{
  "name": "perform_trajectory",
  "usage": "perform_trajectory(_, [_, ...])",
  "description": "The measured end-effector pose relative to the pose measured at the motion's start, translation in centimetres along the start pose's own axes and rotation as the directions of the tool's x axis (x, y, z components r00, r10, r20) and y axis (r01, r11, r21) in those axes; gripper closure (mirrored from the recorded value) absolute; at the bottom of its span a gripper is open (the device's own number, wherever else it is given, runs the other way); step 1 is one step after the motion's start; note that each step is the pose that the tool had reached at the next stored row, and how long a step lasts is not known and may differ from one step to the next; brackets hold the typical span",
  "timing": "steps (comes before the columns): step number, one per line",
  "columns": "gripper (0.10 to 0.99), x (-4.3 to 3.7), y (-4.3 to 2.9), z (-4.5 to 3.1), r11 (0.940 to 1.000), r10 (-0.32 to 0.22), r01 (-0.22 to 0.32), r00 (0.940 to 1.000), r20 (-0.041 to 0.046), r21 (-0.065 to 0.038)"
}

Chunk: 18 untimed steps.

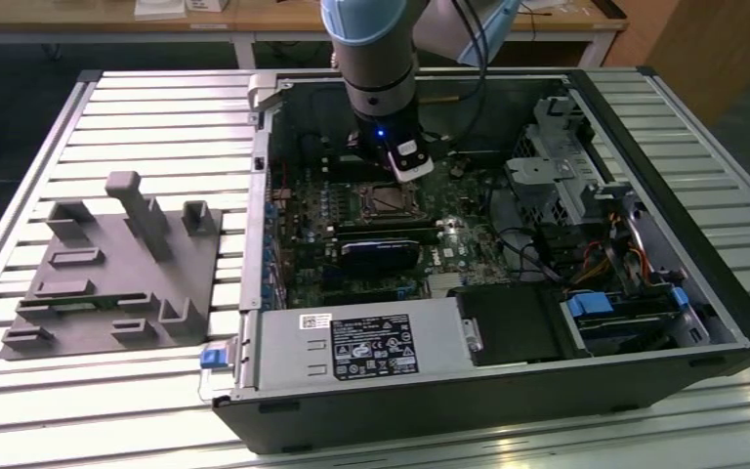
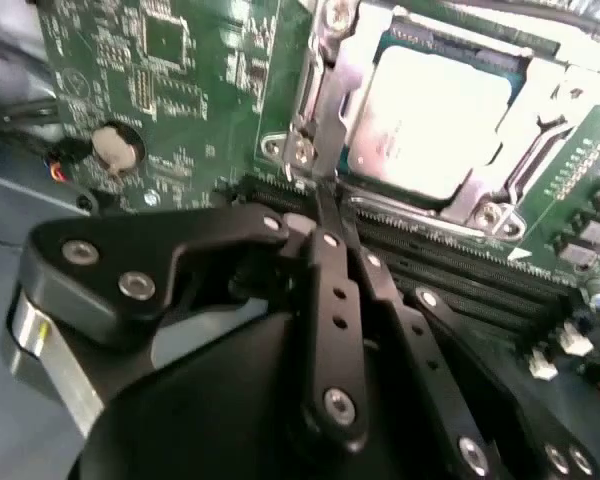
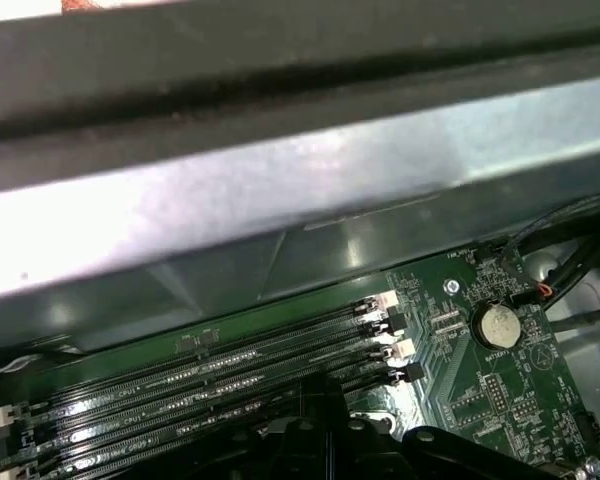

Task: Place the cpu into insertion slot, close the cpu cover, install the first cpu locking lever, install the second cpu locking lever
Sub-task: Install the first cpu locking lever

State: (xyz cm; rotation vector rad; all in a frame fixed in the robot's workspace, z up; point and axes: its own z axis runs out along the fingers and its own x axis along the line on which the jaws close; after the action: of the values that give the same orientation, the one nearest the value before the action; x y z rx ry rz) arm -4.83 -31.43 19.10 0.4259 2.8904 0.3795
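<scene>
The arm reaches straight down into the open computer case [image 1: 636,322], its gripper [image 2: 325,205] pinched together on nothing, fingertips over the memory slots [image 2: 450,270] just beside the insertion slot [image 1: 385,201]. In the second wrist view the cpu [image 2: 435,120] lies flat there, cpu cover [image 2: 330,90] framing it

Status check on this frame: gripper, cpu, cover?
Gripper shut, empty, at the socket's edge beside the memory slots. Cpu seated in the insertion slot, cpu cover down around it. Nothing in the way.

cpu [image 2: 435,120] in the insertion slot [image 2: 325,110], apparently under the cpu cover [image 2: 540,110], beside memory slots [image 2: 460,270]
</scene>
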Motion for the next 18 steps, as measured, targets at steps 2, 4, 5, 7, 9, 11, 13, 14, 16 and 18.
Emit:
perform_trajectory(2, [0.980, 0.00, 0.00, 0.00, 1.0000, 0.000, 0.000, 1.0000, 0.0000, 0.000])
perform_trajectory(4, [0.980, -0.01, 0.00, -0.06, 1.0000, 0.000, 0.000, 1.0000, -0.0001, 0.000])
perform_trajectory(5, [0.980, -0.02, 0.02, -0.10, 1.0000, 0.000, 0.000, 1.0000, -0.0002, 0.000])
perform_trajectory(7, [0.980, -0.02, 0.02, -0.11, 1.0000, 0.000, 0.000, 1.0000, 0.0000, 0.000])
perform_trajectory(9, [0.980, -0.06, -0.01, -0.11, 1.0000, 0.000, 0.000, 1.0000, 0.0000, 0.000])
perform_trajectory(11, [0.980, -0.10, -0.08, -0.07, 1.0000, 0.000, 0.000, 1.0000, -0.0001, 0.000])
perform_trajectory(13, [0.980, -0.14, -0.16, -0.01, 1.0000, 0.000, 0.000, 1.0000, 0.0000, 0.000])
perform_trajectory(14, [0.980, -0.17, -0.20, 0.00, 1.0000, 0.000, 0.000, 1.0000, -0.0002, 0.000])
perform_trajectory(16, [0.980, -0.22, -0.24, 0.03, 1.0000, 0.000, 0.000, 1.0000, -0.0007, -0.002])
perform_trajectory(18, [0.980, -0.24, -0.24, 0.04, 1.0000, 0.001, -0.001, 1.0000, -0.0012, -0.004])
